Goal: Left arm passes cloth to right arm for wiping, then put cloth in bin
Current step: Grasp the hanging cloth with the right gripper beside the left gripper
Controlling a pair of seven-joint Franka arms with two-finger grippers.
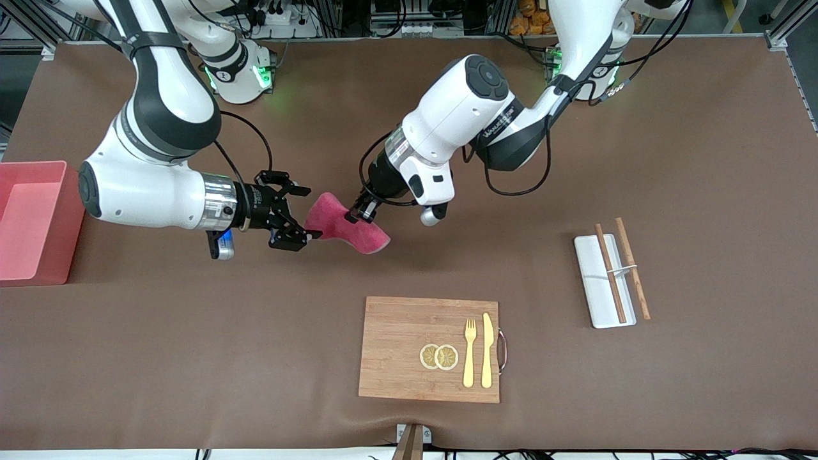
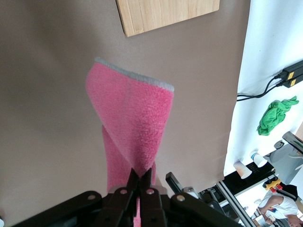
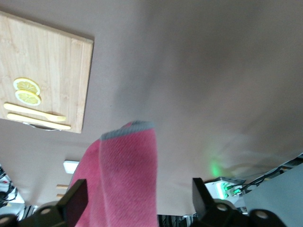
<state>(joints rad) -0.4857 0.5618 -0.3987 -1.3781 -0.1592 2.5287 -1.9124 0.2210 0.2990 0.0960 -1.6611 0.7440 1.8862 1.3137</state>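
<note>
The magenta-red cloth hangs in the air over the brown table mat, between the two grippers. My left gripper, on a silver-cuffed white wrist, is shut on the cloth's middle; in the left wrist view the cloth hangs from the shut gripper. My right gripper, on the other silver-cuffed wrist, is open, with its fingers on either side of the cloth's end. In the right wrist view the cloth lies between the wide-open fingers of the right gripper. The pink bin stands at the right arm's end of the table.
A wooden cutting board with two lemon slices, a fork and a knife lies near the front edge. A flat white tray with chopsticks lies toward the left arm's end.
</note>
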